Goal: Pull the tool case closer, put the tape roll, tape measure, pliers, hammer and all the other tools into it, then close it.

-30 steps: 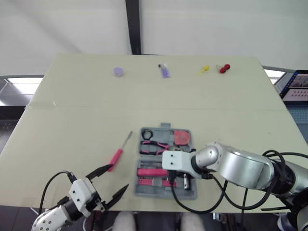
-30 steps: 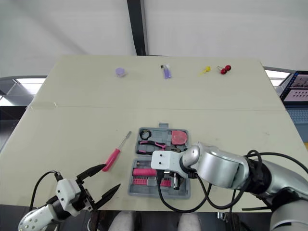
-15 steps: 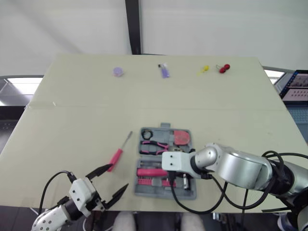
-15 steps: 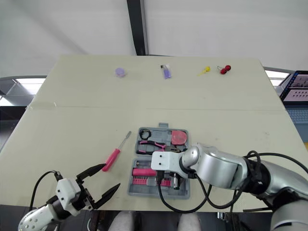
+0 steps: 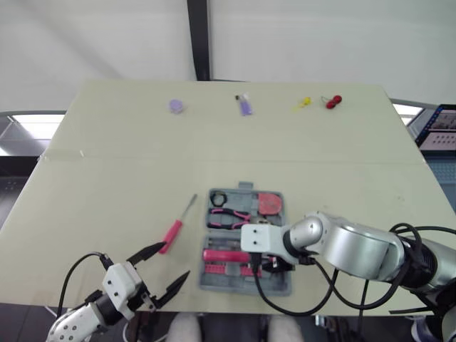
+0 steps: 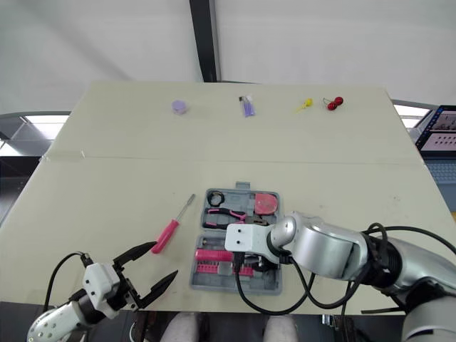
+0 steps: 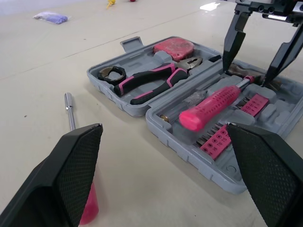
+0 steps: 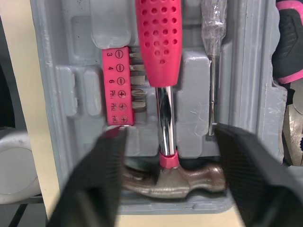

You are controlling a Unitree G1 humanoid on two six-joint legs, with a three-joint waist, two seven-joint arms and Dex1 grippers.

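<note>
Packing is judged nearly done: hammer (image 8: 163,118), pliers (image 7: 151,82), tape measure (image 7: 173,47), tape roll (image 7: 111,74) are seated in the open tool case (image 7: 189,153), screwdriver (image 5: 178,222) left beside it, left gripper (image 5: 177,259) and right gripper (image 7: 247,76) spread empty.

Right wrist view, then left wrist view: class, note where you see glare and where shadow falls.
Right wrist view: a bright streak of glare runs down the hammer shaft, and shadow darkens the tool case recess around its head. Left wrist view: a white glare patch sits on the table beyond the case.
</note>
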